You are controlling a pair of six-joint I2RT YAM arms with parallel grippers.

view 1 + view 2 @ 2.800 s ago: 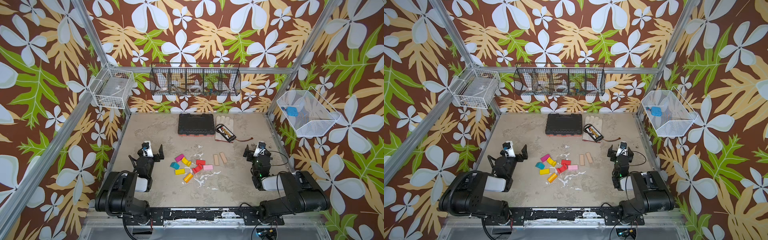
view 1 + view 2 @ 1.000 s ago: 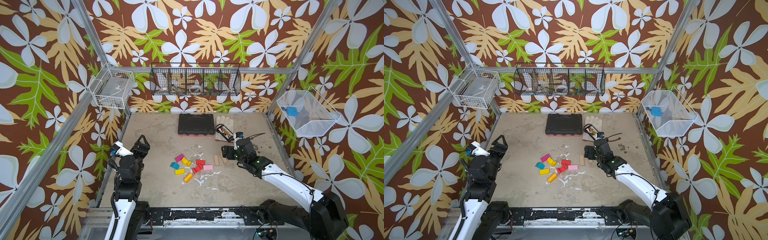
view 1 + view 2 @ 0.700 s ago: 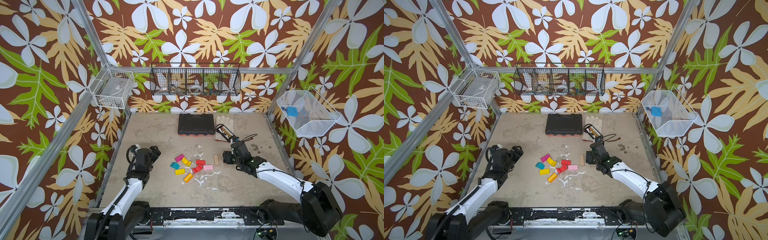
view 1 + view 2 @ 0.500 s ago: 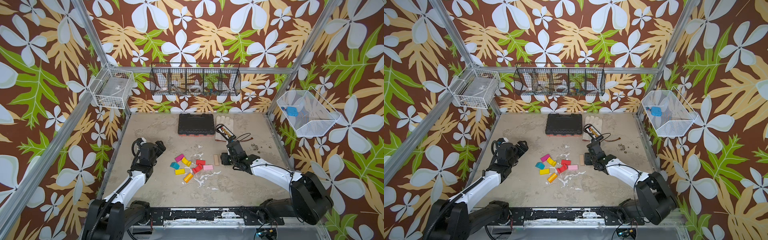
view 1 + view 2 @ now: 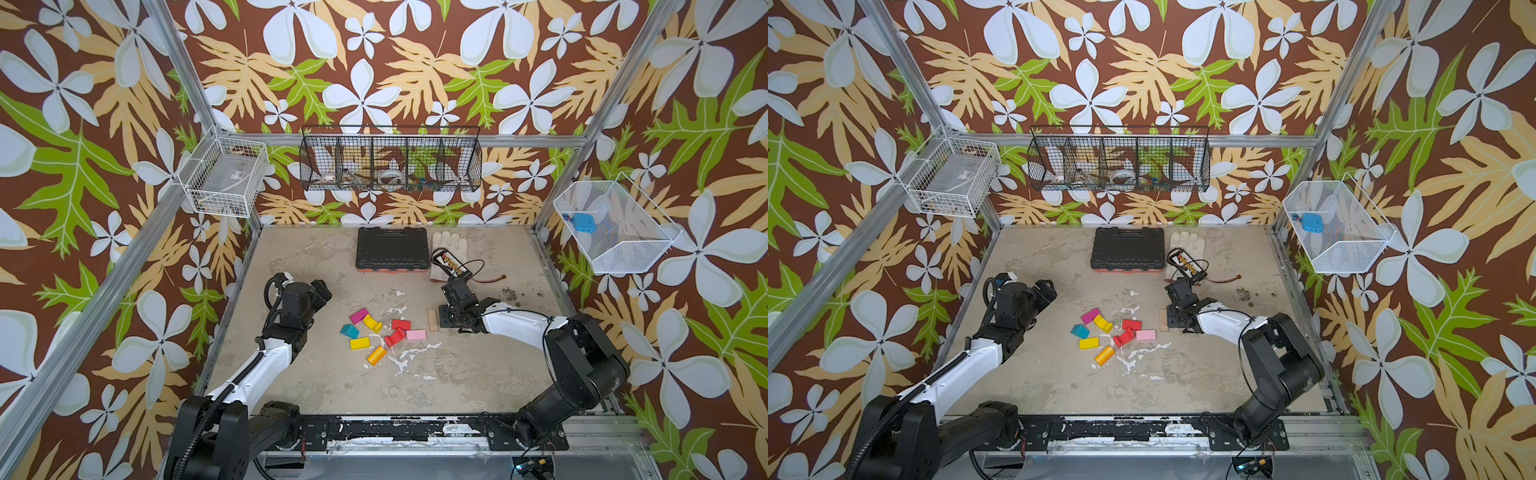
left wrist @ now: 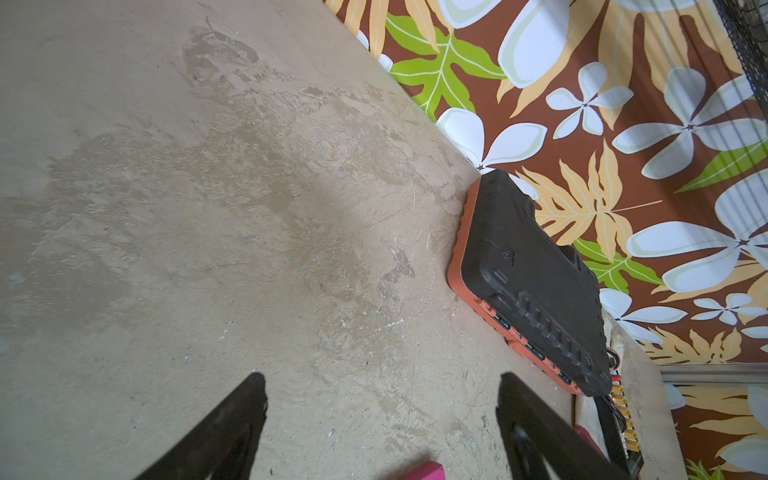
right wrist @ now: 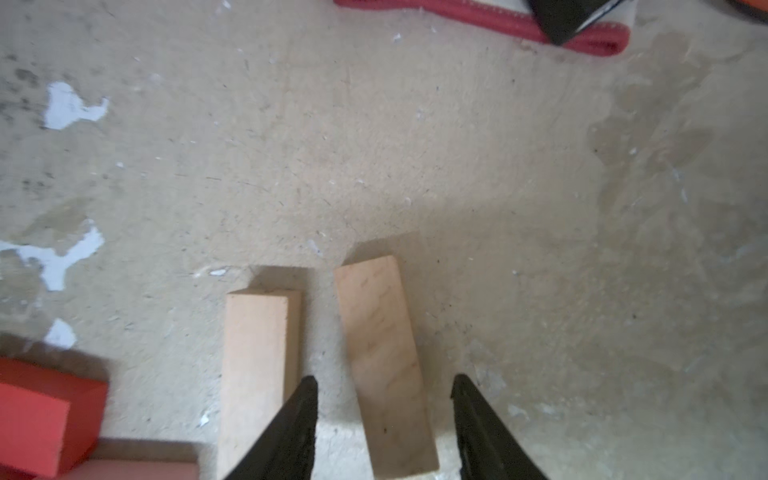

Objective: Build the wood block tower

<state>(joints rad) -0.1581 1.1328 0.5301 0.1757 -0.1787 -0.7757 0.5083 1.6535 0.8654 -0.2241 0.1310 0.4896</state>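
The wood blocks (image 5: 376,332) (image 5: 1106,330) lie loose and flat mid-table in both top views: magenta (image 5: 358,316), teal, yellow, orange, red (image 5: 401,324) and pink pieces. No tower is in view. Two tan planks lie side by side right of them. My right gripper (image 7: 384,377) (image 5: 446,320) is down over the right plank (image 7: 386,361), open, one finger on each side with a gap on both. The other plank (image 7: 255,365) (image 5: 433,320) lies just outside it. My left gripper (image 6: 381,374) (image 5: 322,291) hovers open and empty left of the blocks, the magenta block (image 6: 419,471) at its near edge.
A black tool case (image 5: 392,249) lies at the back, with a glove (image 5: 449,245) and a wired battery pack (image 5: 451,262) to its right. The glove's red cuff (image 7: 478,16) lies beyond the planks. Wire baskets hang on the walls. White flecks dot the tabletop.
Both arms unfolded from their rest, and the right one reached inward. The right gripper dropped over the plank and narrowed. The left gripper swung toward the blocks and stayed open.
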